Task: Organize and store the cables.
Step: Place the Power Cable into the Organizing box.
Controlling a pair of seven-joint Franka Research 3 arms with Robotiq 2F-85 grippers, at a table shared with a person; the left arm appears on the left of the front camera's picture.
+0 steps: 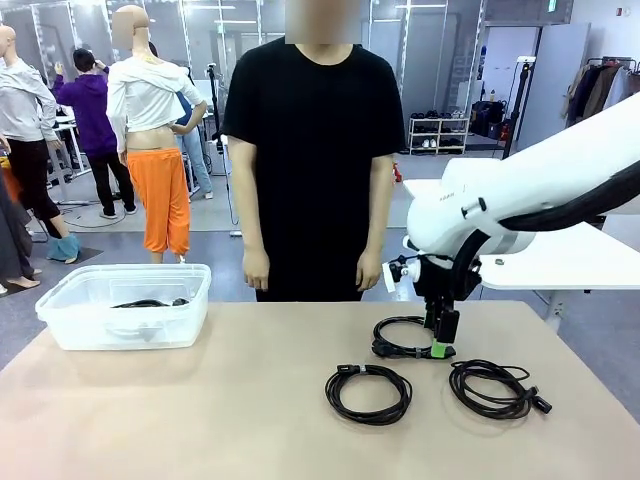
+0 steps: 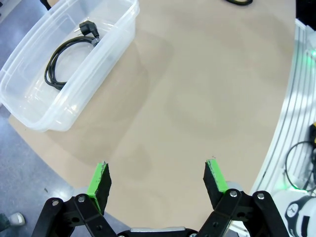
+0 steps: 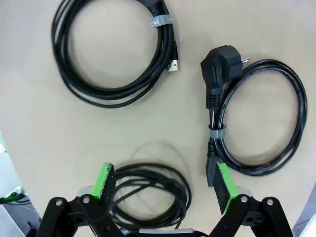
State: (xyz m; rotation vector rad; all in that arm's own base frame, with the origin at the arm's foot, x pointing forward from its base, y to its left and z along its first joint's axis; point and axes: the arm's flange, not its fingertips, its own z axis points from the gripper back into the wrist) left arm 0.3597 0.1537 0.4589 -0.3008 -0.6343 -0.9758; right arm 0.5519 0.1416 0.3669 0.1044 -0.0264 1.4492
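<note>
One cable point(image 2: 69, 54) is lying coiled in the clear bin point(image 1: 120, 335) at the far left of the table point(image 1: 200, 430), so you are looking at a job that appears about a quarter done. Three coils are sitting loose on the right side: the plug-ended coil point(image 1: 405, 338) at the far spot, the middle coil point(image 1: 368, 392) nearer, and the right coil point(image 1: 493, 388) beside it. Your right gripper point(image 3: 164, 181) is hovering low at the edge of the plug-ended coil, jaws spread wide and holding nothing, one pad just beside its cord. Your left gripper point(image 2: 158, 180) is hanging over bare tabletop near the bin, jaws likewise wide and empty. The person point(image 1: 315, 150) is standing at the far side, hands down.
</note>
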